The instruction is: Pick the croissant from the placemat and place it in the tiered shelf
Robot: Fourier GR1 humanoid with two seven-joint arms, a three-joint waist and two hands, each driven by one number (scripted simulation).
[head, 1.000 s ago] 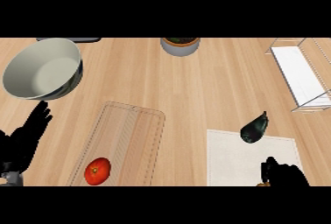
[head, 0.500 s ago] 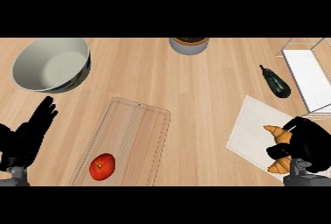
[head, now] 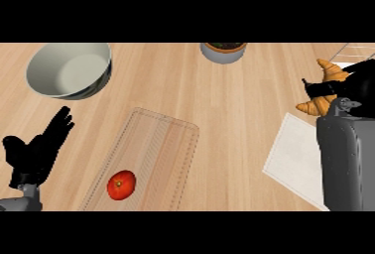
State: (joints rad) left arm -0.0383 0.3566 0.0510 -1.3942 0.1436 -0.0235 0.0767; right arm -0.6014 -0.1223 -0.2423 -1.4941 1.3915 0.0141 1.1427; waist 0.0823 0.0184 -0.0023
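Note:
A golden-brown croissant [head: 327, 89] is held above the counter at the right edge of the head view, my right hand [head: 357, 85] shut on it with fingers curled round its middle. Both ends of the croissant stick out past the hand. The white placemat [head: 293, 156] lies below it on the wood, partly hidden by my grey right forearm [head: 344, 163]. Only a thin wire corner of the tiered shelf [head: 353, 47] shows at the top right. My left hand [head: 38, 149] rests open at the lower left, fingers up.
A large grey bowl [head: 70, 69] stands at the upper left. A clear cutting board [head: 150, 161] with a red tomato [head: 121, 184] lies in the middle. A small grey pot [head: 223, 50] stands at the top centre.
My right hand closed on the croissant and lifted it off the placemat toward the upper right. The dark vegetable beside the mat is now hidden behind my right hand and the croissant.

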